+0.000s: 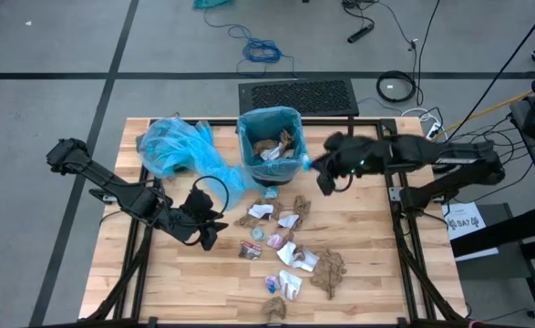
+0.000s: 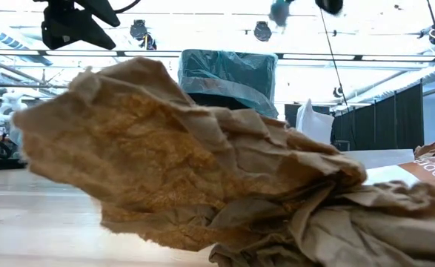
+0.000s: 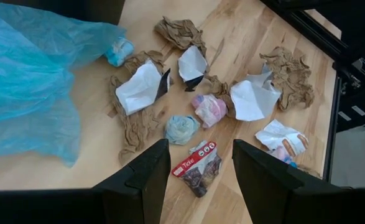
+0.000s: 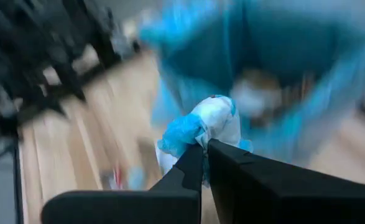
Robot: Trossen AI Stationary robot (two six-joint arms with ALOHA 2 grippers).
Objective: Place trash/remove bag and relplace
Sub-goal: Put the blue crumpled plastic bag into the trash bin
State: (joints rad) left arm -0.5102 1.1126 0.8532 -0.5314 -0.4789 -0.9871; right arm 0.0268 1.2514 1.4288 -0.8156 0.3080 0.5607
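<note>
The trash lies scattered as white, brown, pink and pale blue wads (image 1: 285, 246) on the wooden table, seen close in the left wrist view (image 3: 194, 106). The bin (image 1: 269, 137) with its blue liner stands at the far middle and holds some scraps. My right gripper (image 4: 204, 149) hovers beside the bin's right rim (image 1: 314, 166), shut on a pale blue and white wad (image 1: 305, 162). My left gripper (image 3: 201, 168) is open above the scraps left of centre (image 1: 208, 228), over a red-labelled wrapper (image 3: 194, 171), touching nothing. My right gripper pinches the blue and white wad (image 4: 210, 121) between its two fingertips (image 4: 191, 163). The wad sticks out beyond the fingers and is lifted clear of the table, level with the bin's rim (image 2: 280, 9).
A loose blue bag (image 1: 171, 146) lies spread on the table's far left, also in the left wrist view (image 3: 27, 87). A large brown paper wad (image 2: 187, 170) fills the low view in front of the bin (image 2: 228, 74). A black mat (image 1: 296, 96) lies behind the table.
</note>
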